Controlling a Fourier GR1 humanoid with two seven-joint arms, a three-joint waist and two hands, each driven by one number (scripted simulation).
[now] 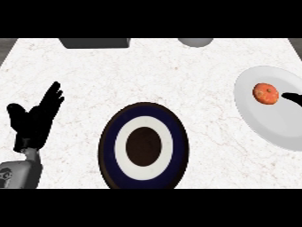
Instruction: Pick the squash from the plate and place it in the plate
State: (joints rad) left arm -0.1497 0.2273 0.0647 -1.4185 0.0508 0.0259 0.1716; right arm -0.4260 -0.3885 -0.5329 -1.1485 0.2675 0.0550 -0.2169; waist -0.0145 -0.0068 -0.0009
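Just beside right hand [301,100], squash [266,93].

Right hand [301,100]: only a black tip enters from the right edge. The rest lies outside the view, so its pose cannot be read.
Tip to squash [265,93]: touching or just apart, cannot tell.
White plate [277,128]: right rim cut by the edge.
Grey box [94,42] and grey round thing [195,41]: only lower parts show at the top; kind unclear.
Left forearm [13,174]: cut off at the bottom.
Dark plate [107,146]: lowest rim clipped.
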